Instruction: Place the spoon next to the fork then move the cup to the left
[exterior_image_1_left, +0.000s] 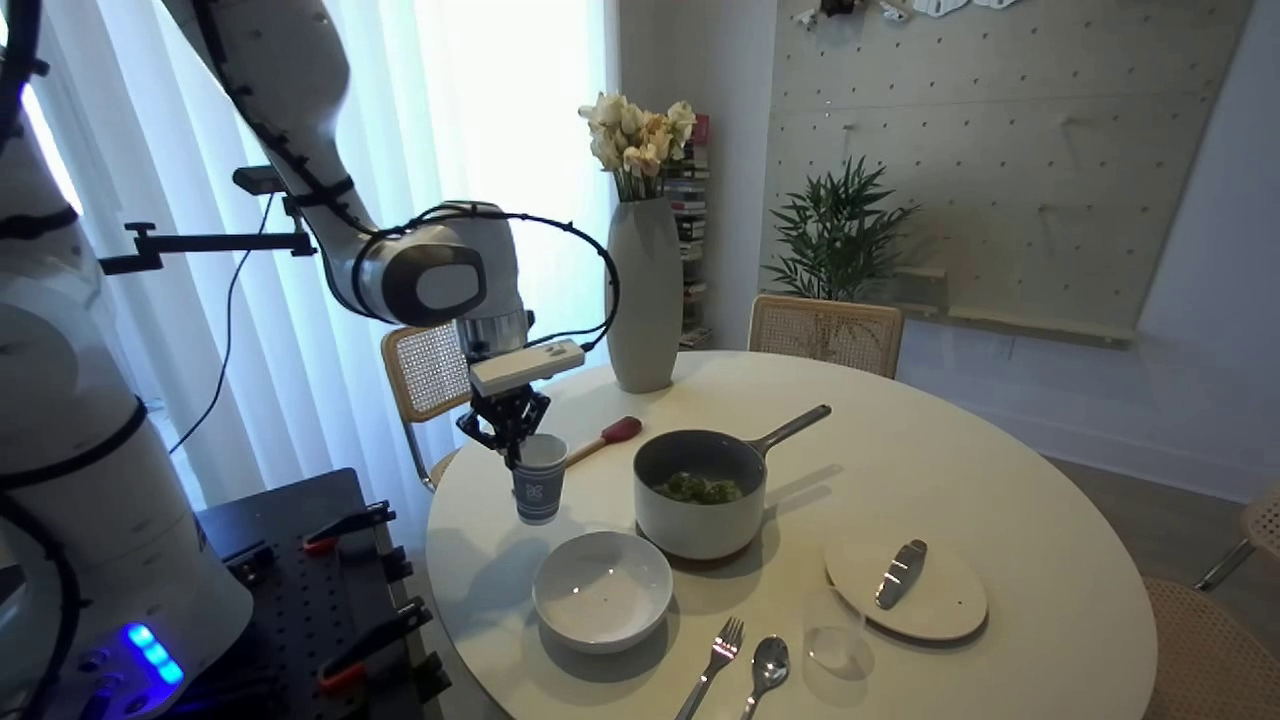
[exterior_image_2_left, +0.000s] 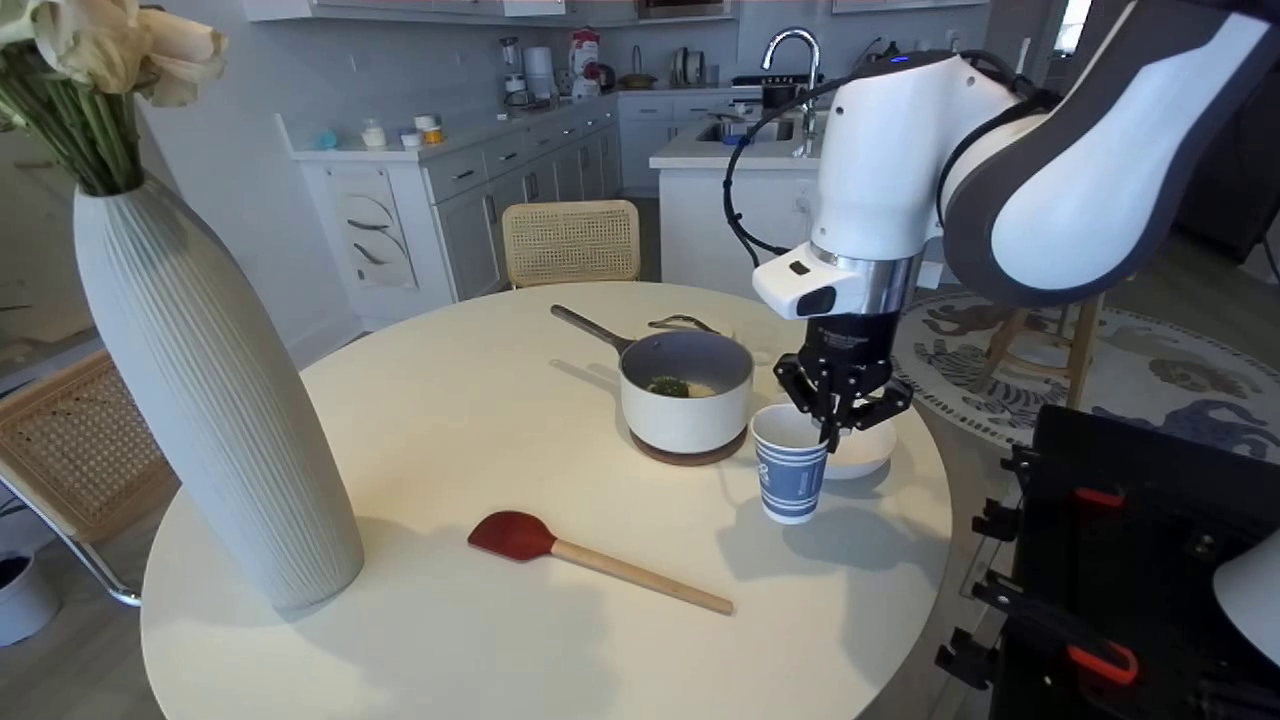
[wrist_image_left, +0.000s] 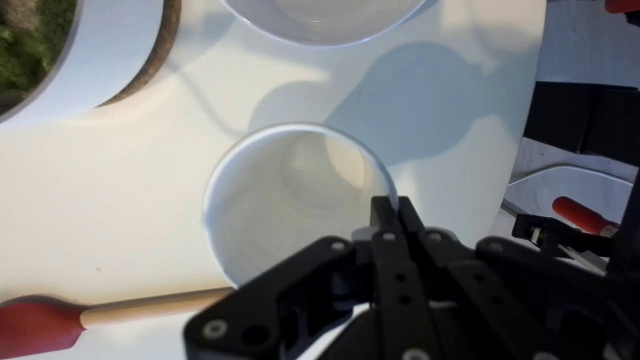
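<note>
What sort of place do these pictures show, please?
Probably a home's kitchen and dining area: there is a round table, a cane-backed chair, and white cabinets in the background.

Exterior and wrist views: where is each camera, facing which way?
In an exterior view: near the white robot base, facing the tall pale ribbed vase; white jointed arm upper left.
In an exterior view: near the vase, facing white kitchen cabinets; arm upper right.
Wrist view: on the arm's end, looking down into the blue-patterned white cup; black gripper shut on its rim.
Both exterior views share the arm, gripper, cup and round white pot.
</note>
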